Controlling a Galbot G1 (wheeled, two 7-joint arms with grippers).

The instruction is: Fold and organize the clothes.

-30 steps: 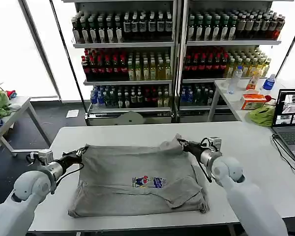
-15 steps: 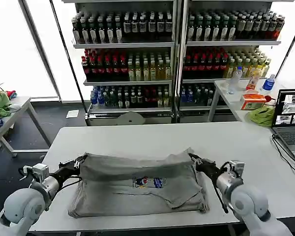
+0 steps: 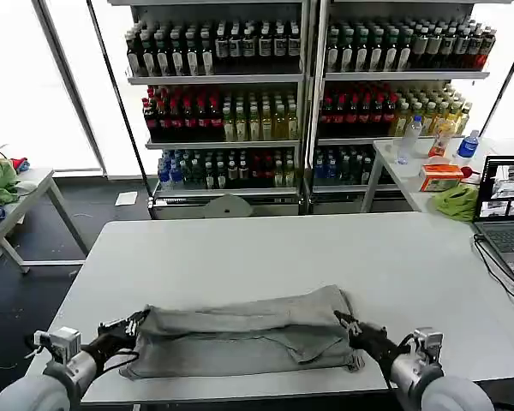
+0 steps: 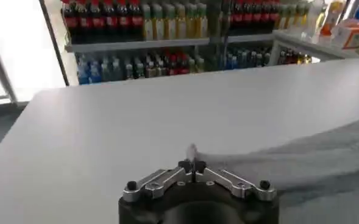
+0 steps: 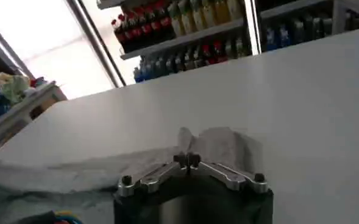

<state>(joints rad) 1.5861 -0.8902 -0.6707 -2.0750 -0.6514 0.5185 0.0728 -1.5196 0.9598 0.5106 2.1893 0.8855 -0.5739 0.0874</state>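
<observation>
Shirt: the grey shirt (image 3: 244, 334) lies folded in a long strip near the front edge of the white counter (image 3: 265, 248).
Left gripper (image 3: 137, 326): jaws closed on the shirt's left end.
Right gripper (image 3: 346, 324): jaws closed on the shirt's right end.
Risk: if one side lets go first, or pulls harder, the fold could go crooked. The shirt could also slide off the front edge.
Hard to see: the chest print and the collar are tucked inside the fold.
</observation>
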